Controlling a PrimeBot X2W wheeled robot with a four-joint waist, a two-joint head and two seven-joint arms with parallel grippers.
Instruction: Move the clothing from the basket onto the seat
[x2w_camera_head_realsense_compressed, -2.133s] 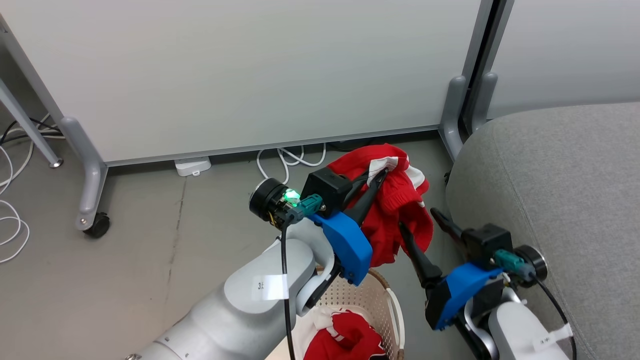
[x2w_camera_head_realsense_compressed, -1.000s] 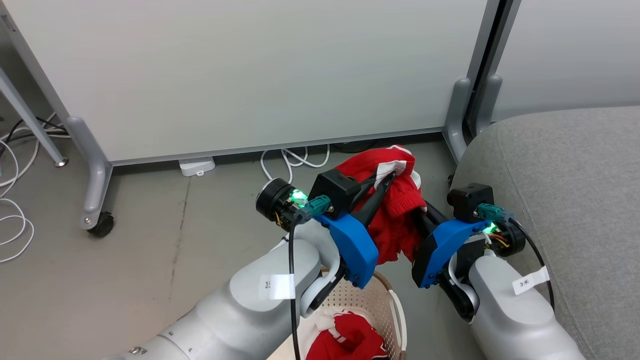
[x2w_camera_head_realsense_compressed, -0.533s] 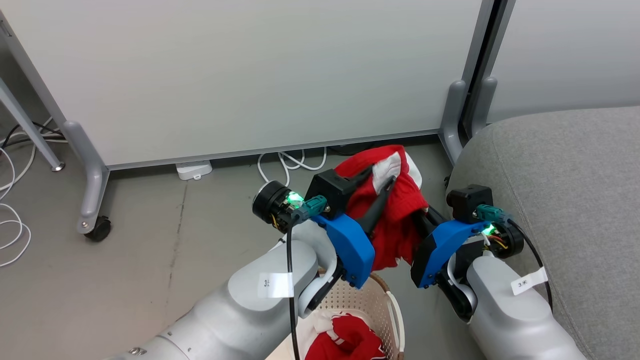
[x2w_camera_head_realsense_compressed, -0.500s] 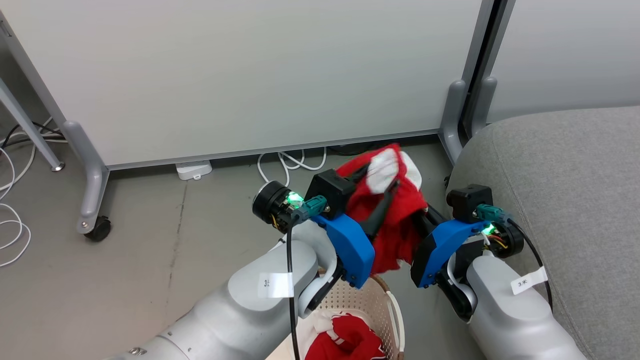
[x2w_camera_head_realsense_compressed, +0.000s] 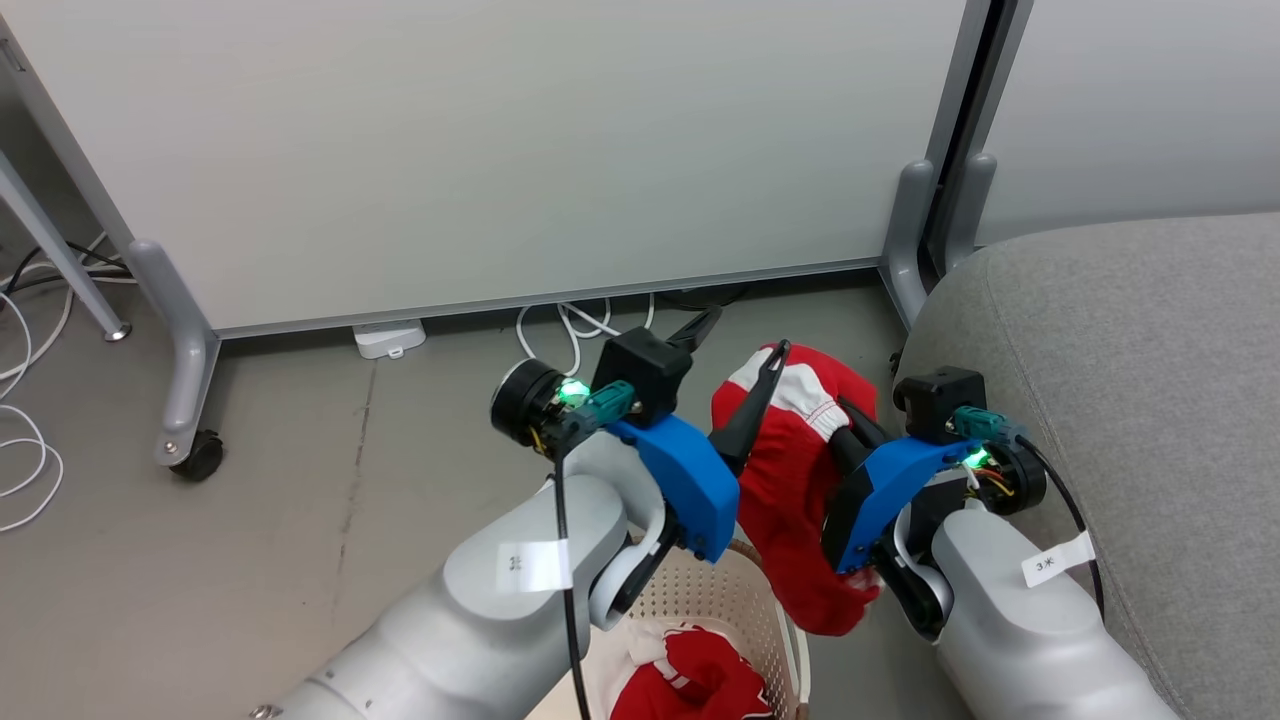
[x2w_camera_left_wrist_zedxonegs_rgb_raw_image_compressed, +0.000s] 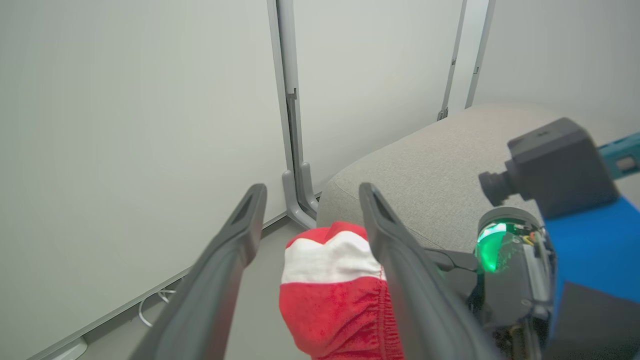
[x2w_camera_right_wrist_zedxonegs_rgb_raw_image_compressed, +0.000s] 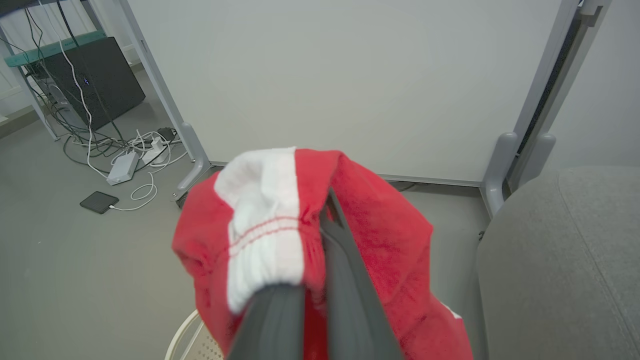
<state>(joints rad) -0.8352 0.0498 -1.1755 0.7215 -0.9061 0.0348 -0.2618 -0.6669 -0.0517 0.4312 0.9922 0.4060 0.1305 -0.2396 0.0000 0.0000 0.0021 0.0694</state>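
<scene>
Clothing (x2w_camera_head_realsense_compressed: 800, 500) now loose in splayed left end effector (x2w_camera_head_realsense_compressed: 746, 331), pinched in right end effector (x2w_camera_head_realsense_compressed: 848, 438)

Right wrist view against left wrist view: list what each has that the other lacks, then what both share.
Right wrist view, not the left: the basket rim, a black box, tangled cables and a power strip on the floor. Left wrist view, not the right: the left gripper, open with the clothing between its fingers, and the right arm's camera block by a green light. Both: the red clothing, the grey seat, the pale partition.
</scene>
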